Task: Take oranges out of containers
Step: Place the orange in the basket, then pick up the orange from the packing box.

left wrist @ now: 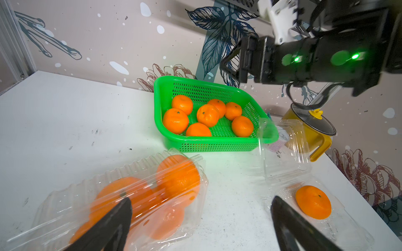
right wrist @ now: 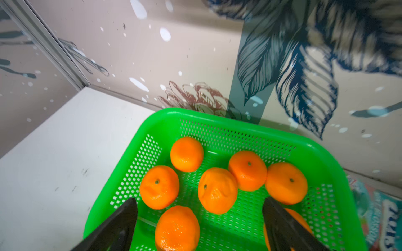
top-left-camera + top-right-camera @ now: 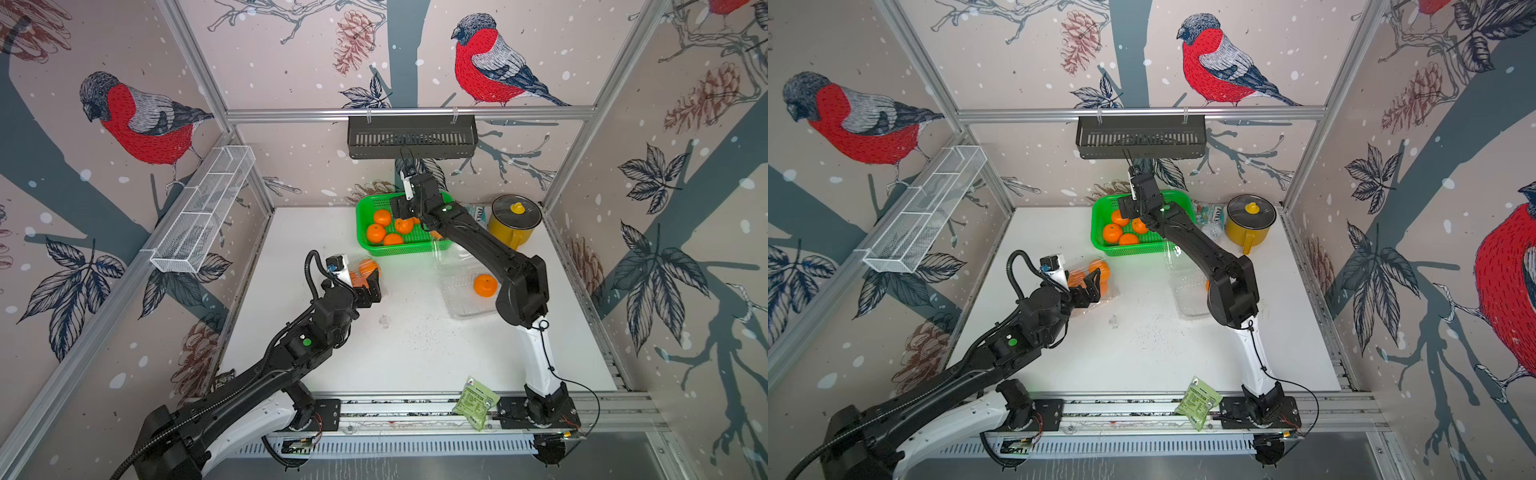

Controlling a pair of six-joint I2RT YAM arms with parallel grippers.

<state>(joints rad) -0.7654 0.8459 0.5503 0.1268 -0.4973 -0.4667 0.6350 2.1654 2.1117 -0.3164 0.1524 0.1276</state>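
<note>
Clear plastic, item one: shut box point(image 1: 134, 171) at table left, lid down, several oranges point(image 1: 178, 173) inside; I cannot count them through the plastic.

Item two: left gripper point(image 1: 201, 201), jaws spread wide, holding nothing, poised at that box. Whether a finger touches the lid I cannot tell.

Item three: green basket point(image 1: 158, 104) at the back, seven oranges point(image 1: 207, 115) loose in it.

Item four: right gripper point(image 2: 199, 203), hanging over the basket, jaws apart and empty.

Item five: open box point(image 3: 457, 307), right of centre, lid thrown towards the basket, one orange point(image 3: 485, 285) on its ribbed floor.

Item six: yellow pot point(image 3: 515, 220), lidded, far right, no part in this.

My reading: a drop-off into the basket is already done. Next I would send the right arm down to the lone orange, closing gently on its sides. The shut box then needs its lid prised up, probably one arm steadying the thin base.
</note>
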